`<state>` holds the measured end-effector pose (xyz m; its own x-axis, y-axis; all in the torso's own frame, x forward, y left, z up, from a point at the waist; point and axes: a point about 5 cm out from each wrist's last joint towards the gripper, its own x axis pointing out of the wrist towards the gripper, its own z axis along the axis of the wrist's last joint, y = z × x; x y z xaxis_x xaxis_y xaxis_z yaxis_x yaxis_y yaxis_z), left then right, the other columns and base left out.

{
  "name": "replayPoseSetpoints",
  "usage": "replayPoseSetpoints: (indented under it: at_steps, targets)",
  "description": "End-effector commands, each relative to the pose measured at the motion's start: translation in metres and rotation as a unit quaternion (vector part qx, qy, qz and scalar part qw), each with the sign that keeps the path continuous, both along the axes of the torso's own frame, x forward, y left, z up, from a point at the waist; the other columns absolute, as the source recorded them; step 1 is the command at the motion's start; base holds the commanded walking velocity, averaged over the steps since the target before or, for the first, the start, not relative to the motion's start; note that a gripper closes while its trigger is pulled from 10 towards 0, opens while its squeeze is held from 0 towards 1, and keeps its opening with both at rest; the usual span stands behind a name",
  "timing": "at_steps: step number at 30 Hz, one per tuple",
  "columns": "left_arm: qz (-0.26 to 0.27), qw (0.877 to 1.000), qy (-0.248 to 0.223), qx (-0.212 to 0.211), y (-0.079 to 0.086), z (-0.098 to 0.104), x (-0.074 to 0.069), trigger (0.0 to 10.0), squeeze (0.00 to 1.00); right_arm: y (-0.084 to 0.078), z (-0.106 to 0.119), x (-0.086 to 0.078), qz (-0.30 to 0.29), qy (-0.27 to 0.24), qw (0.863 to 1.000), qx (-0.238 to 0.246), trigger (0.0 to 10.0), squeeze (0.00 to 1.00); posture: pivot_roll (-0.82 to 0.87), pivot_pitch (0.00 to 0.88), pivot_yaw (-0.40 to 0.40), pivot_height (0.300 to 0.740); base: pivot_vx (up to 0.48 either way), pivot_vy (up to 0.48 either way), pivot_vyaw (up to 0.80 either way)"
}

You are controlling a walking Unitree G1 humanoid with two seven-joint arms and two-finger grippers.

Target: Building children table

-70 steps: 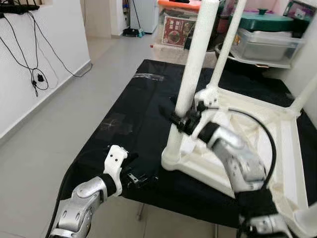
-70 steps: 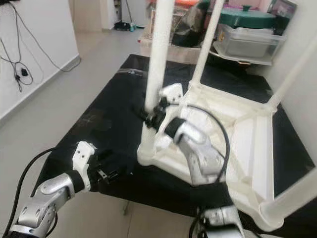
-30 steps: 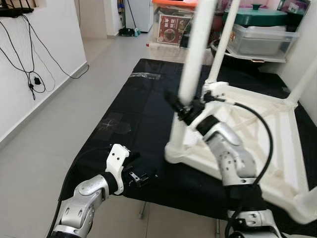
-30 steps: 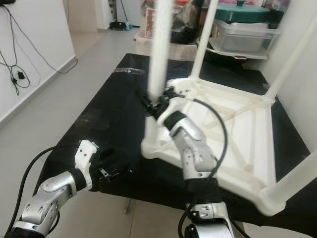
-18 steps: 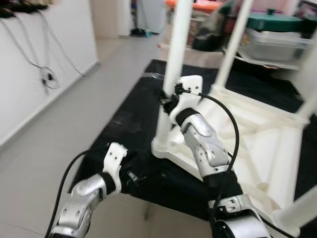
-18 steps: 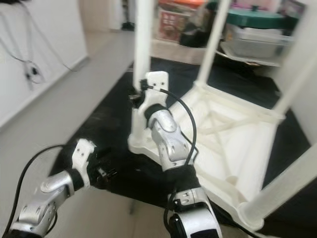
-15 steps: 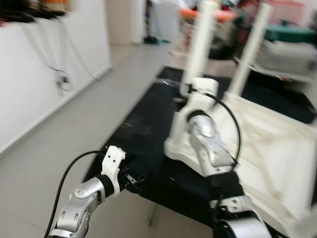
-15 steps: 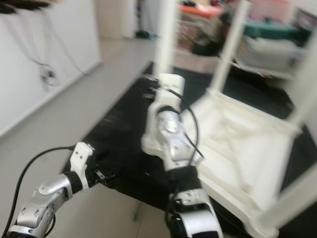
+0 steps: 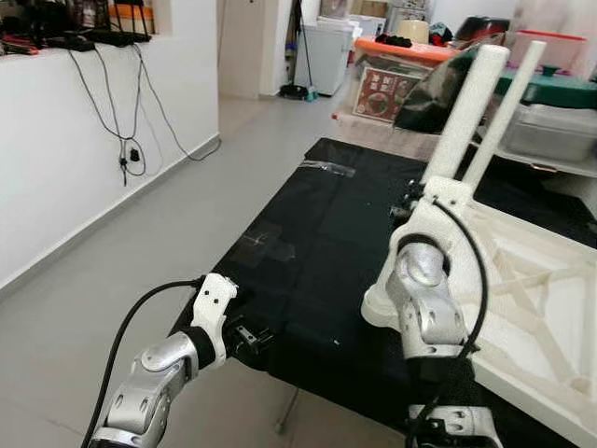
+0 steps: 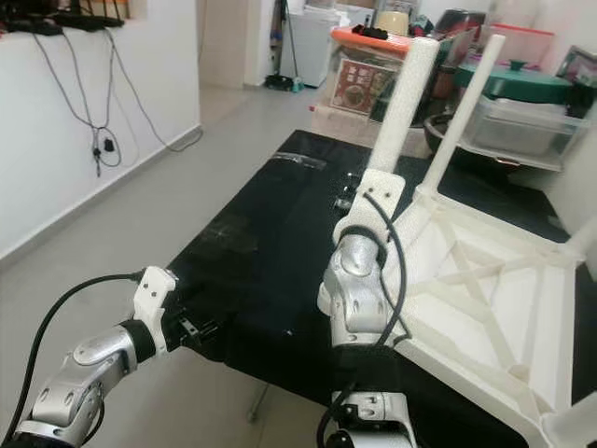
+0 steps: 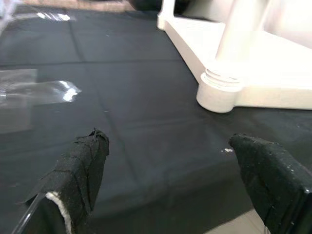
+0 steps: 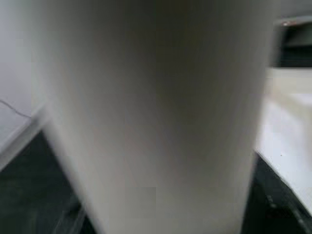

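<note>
A white children's table lies upside down on a black-covered tabletop, its legs pointing up. My right gripper is at the near-left leg, just above its screw collar, shut on that leg. The leg's white surface is pressed close in the right wrist view. My left gripper hovers open over the tabletop's front-left edge, nothing between its fingers. The leg's base collar stands a short way beyond it.
A white wall with hanging cables runs along the left, with grey tiled floor beside the table. Storage boxes and a green-lidded container crowd the back. A clear tape patch lies on the black cover.
The camera has swung and steadied, so the whole scene sits further right. My right wrist has turned around the near-left leg while staying on it. The left arm holds its place.
</note>
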<state>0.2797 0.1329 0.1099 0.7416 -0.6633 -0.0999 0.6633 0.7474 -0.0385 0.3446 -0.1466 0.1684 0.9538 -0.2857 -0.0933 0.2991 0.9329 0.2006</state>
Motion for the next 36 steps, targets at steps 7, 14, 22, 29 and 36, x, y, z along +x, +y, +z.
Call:
replayPoseSetpoints:
  at_steps: [7,14,22,29,36]
  targets:
    - [-0.002,1.0,0.002,-0.002,-0.007,-0.003,-0.001,10.0,0.0,0.004,0.035,0.02,0.122,-0.073,0.987,0.077,10.0,0.0,0.05,0.0,-0.102,0.74,0.0,0.0,0.0]
    - [0.005,1.0,-0.002,0.008,0.001,-0.001,0.003,10.0,0.0,0.023,0.069,0.032,0.333,-0.144,0.927,0.09,10.0,0.0,0.06,0.0,-0.11,0.74,0.0,0.0,0.0]
    - [0.006,1.0,0.0,0.003,-0.002,-0.002,0.002,10.0,0.0,0.049,0.064,0.022,0.436,-0.165,0.881,0.079,0.0,0.0,0.07,0.0,-0.108,0.74,0.0,0.0,0.0]
    - [0.009,1.0,0.0,0.004,0.001,-0.001,0.003,10.0,0.0,0.041,0.036,0.028,0.309,-0.098,0.944,0.063,0.0,0.0,0.07,0.0,-0.107,0.74,0.0,0.0,0.0]
    - [0.014,1.0,0.005,-0.003,-0.001,-0.004,0.001,10.0,0.0,-0.046,-0.018,-0.001,-0.141,0.054,0.988,-0.019,0.0,0.0,0.04,0.0,-0.105,0.74,0.0,0.0,0.0]
